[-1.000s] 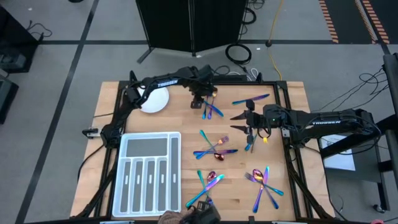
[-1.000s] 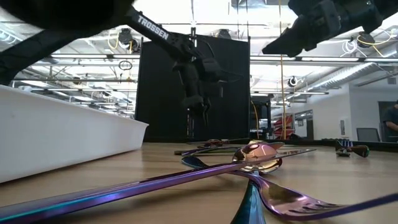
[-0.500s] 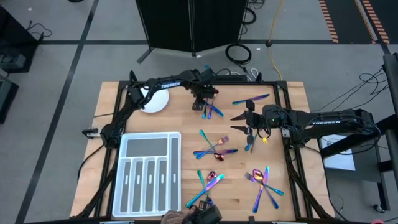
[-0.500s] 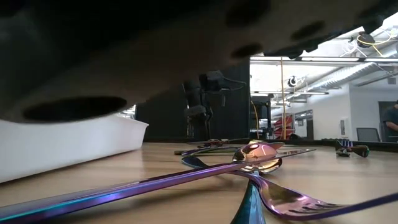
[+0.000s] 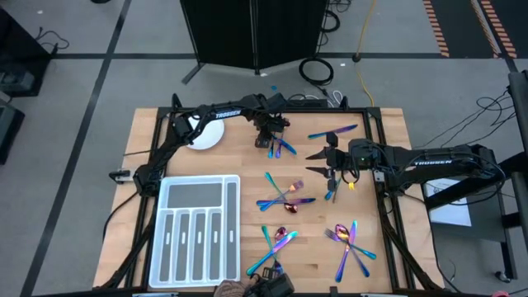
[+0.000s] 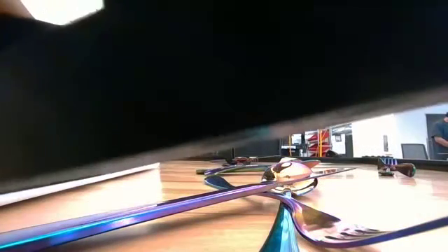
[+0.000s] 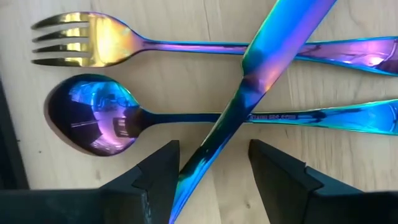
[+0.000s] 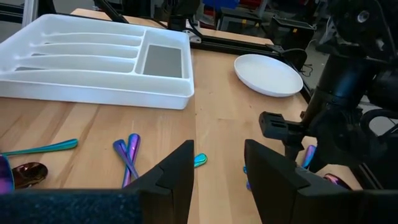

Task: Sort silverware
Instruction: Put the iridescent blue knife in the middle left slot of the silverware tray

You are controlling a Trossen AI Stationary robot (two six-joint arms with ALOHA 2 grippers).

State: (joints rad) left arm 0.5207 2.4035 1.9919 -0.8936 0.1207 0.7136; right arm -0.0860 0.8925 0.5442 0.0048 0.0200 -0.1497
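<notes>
Your left end effector (image 7: 211, 171) has kept dropping over the far cluster of silverware (image 5: 280, 147) near the white plate (image 5: 205, 134); a second ago it stood a little higher, and now its open fingers (image 7: 158, 171) straddle the handle of a knife (image 7: 249, 106) that lies crossed over a spoon (image 7: 99, 121) and a fork (image 7: 87, 40). That puts you at the point of closing, not yet gripping: the knife is between the fingers but nothing shows contact. Judging from the crossing, closing here could drag the spoon handle beneath it, so expect the neighbours to shift. Your right end effector (image 8: 217, 168) hangs open over the middle of the surface (image 5: 239, 157), unmoved across the last second, with a piece just below it in the high view and nothing held. The rest of the silverware lies in small crossed heaps across the right half of the surface, well apart from the compartment tray (image 5: 198, 227), whose slots appear empty, so sorting has barely begun. Something dark has come to cover most of the low view; you cannot tell from here what it is.
</notes>
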